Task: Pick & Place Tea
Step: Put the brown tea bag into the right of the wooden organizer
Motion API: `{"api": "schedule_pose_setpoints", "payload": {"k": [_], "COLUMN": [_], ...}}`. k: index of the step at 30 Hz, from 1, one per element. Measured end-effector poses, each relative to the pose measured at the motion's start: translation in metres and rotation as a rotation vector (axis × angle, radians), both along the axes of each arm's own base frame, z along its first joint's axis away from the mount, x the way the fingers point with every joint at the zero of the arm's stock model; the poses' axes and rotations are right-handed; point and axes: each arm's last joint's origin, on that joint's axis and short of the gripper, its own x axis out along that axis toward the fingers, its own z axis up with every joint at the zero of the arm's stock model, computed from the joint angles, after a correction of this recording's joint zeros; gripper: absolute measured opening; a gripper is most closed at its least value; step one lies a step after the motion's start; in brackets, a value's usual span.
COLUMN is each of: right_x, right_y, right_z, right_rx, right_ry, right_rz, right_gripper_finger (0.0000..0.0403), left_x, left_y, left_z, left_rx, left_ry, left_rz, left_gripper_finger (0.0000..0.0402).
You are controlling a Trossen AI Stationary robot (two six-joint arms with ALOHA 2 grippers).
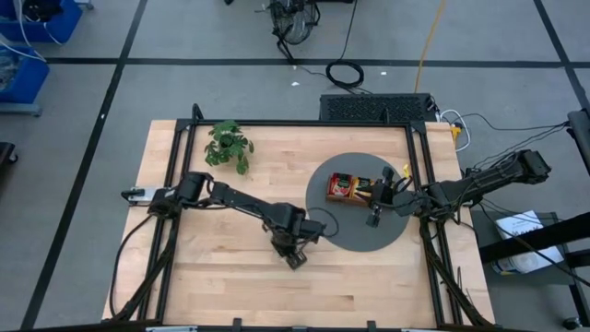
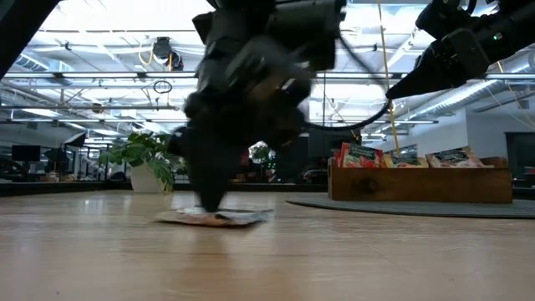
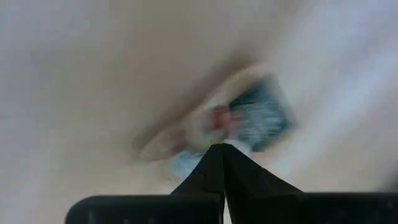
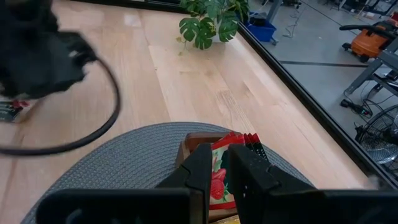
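Left hand (image 2: pixel 213 205) moves, shut, over a tea sachet (image 2: pixel 219 217) lying on the table (image 1: pixel 212 277); next, open the gripper near it.

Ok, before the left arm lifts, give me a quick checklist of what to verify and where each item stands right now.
1. Left gripper down at the tea sachet on the bare wood: ok.
2. Left fingers shut: yes. Whether they actually pinch the sachet: cannot tell, the left wrist view is blurred.
3. Sachet lying flat on the table, clear of the grey round mat: ok.
4. Wooden tray upright on the mat with sachets standing in it: ok.
5. Path to the tray free: not ok, the right gripper sits over the tray, nearly shut at a red sachet.
6. Plant out of the way: ok.
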Motion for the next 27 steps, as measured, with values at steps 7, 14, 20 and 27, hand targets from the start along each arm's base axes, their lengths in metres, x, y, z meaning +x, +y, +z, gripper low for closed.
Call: {"api": "schedule_pose_setpoints", "payload": {"k": [7, 14, 20, 27], "right_x": [0.000, 0.000, 0.000, 0.000], "right_y": [0.000, 0.000, 0.000, 0.000], "right_z": [0.000, 0.000, 0.000, 0.000], "right_rx": [0.000, -0.006, -0.007, -0.006], "right_ry": [0.002, 0.005, 0.006, 0.005], "right_rz": [0.001, 0.004, 0.004, 0.004], "right_gripper_finger": [0.0045, 0.0045, 0.0045, 0.0045], "left_x": [0.020, 0.009, -0.009, -0.019], "left_y": [-0.001, -0.027, -0.045, -0.050], "left_z": [0.006, 0.015, 0.021, 0.031], "left_rx": [-0.120, 0.044, 0.093, 0.246], "left_ry": [-0.235, -0.395, -0.224, -0.159], "left_rz": [-0.085, -0.555, -0.595, -0.748], "left_gripper_finger": [0.0002, 0.0028, 0.0113, 0.0243]}}
